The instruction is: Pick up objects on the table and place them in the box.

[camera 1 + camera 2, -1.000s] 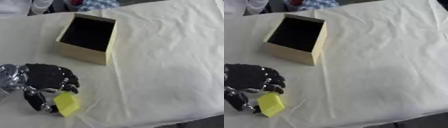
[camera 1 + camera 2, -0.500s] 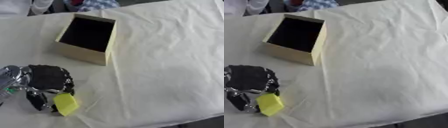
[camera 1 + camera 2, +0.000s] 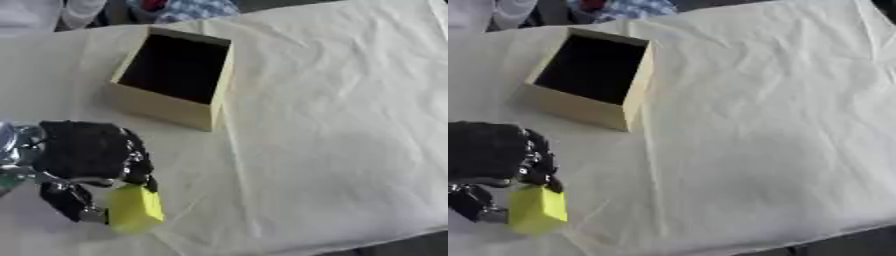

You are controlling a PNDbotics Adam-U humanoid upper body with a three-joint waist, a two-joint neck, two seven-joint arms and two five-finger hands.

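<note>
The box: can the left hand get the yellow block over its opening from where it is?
Probably yes. The left hand already pinches the yellow block, and only bare cloth lies between it and the open-topped box.

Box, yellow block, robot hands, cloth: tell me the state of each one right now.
Cardboard box: open at the top, upright on the cloth, dark inside, contents not visible.
Yellow block: pinched in the left hand, outside the box, near the table's front edge.
Left hand: fingers curled round the yellow block.
Right hand: not in view.
Cream cloth: spread over the table, wrinkled.
</note>
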